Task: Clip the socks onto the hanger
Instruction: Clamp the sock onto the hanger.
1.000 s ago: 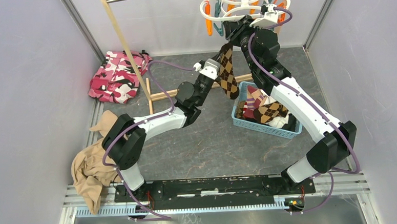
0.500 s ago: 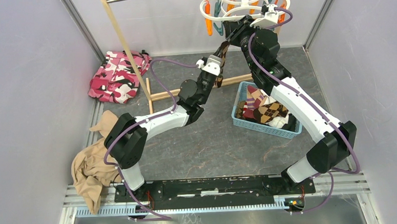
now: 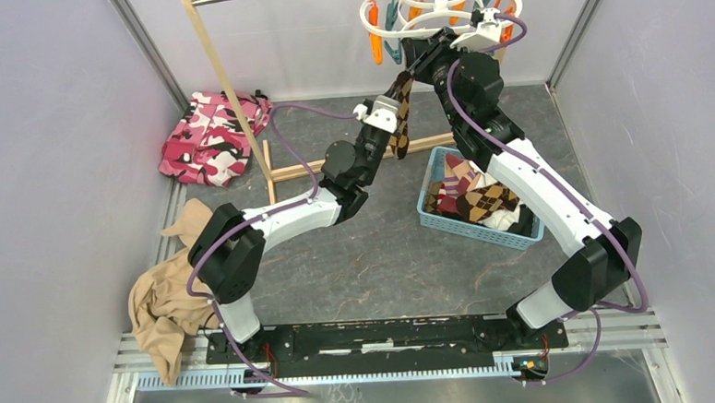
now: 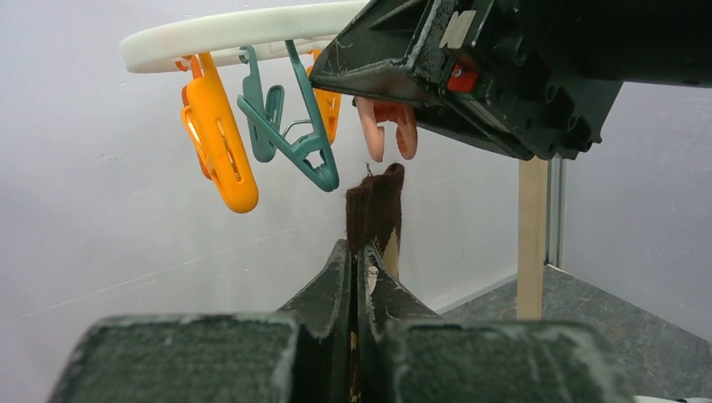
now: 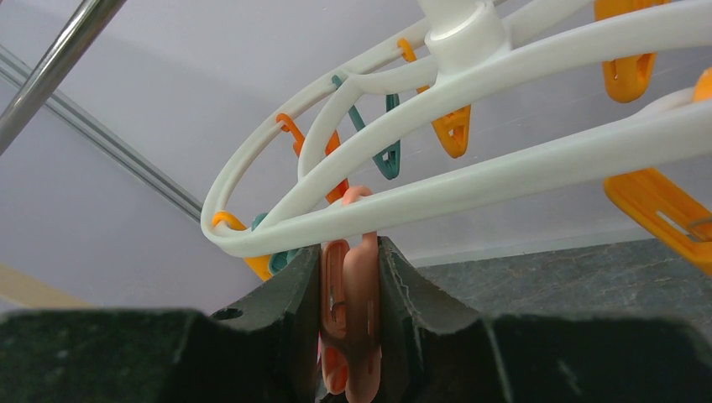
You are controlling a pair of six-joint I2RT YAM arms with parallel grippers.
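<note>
Clamped fully together, the left tool grips a brown argyle sock. In the left wrist view the sock's dark cuff stands up from between the fingers. The top view shows the left tool raised off the worktop, with the sock hanging down beside the wrist.

The right tool is closed on a salmon clothespin and pinches it from both sides. This pin hangs from the outer ring of the hanger. In the left wrist view the salmon clothespin sits just above the sock's cuff; whether they touch cannot be determined. A teal clothespin and an orange clothespin hang to its left from the hanger.

In the top view the right tool sits directly under the hanger, near the back wall. More socks lie in a blue basket on the worktop beneath the right arm. A pink camouflage cloth lies at far left, and a tan garment at near left.
</note>
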